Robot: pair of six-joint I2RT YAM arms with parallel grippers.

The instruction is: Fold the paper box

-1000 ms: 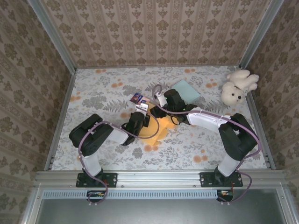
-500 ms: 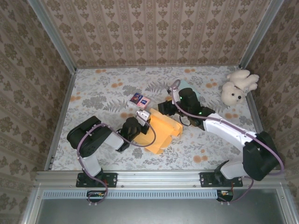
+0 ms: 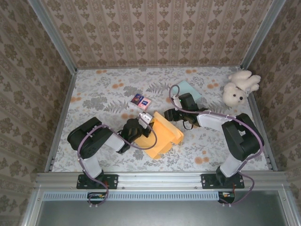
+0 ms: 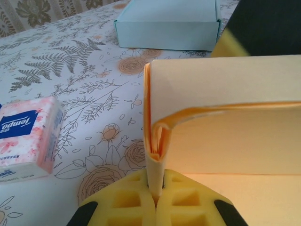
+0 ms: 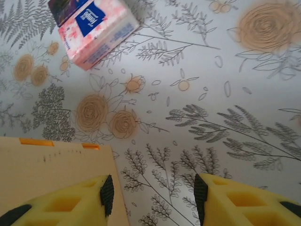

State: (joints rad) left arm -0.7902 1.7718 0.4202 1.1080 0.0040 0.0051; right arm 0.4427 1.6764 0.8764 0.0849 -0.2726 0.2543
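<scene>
Yellow-orange paper box (image 3: 162,135): I see it part-folded on the near middle of the table, between the two arms. One wall stands upright, and a doubled flap shows along its edge on my left wrist feed (image 4: 225,108).
Left gripper (image 4: 155,197): the yellow fingers are pressed together on the bottom edge of that upright doubled wall, so it is clamped on the box. From above it sits at the box's left side (image 3: 142,123).
Right gripper (image 5: 150,193): the jaws stand apart with bare cloth between them and nothing gripped. One finger sits at the edge of a flat box panel (image 5: 51,174). From above it is at the box's far corner (image 3: 168,114).
Tissue pack (image 4: 23,136): pink floral wrap with a blue patch, and I can read "tempo" in white. It lies beyond the box (image 3: 146,101).
Dark pack (image 3: 137,99): touching the tissue pack's left side; I can't read its print.
Pale blue box (image 3: 188,89): closed, farther back on the right.
Teddy bear (image 3: 240,87): white, at the far right edge.
Tablecloth (image 3: 103,89): floral print, no writing.
</scene>
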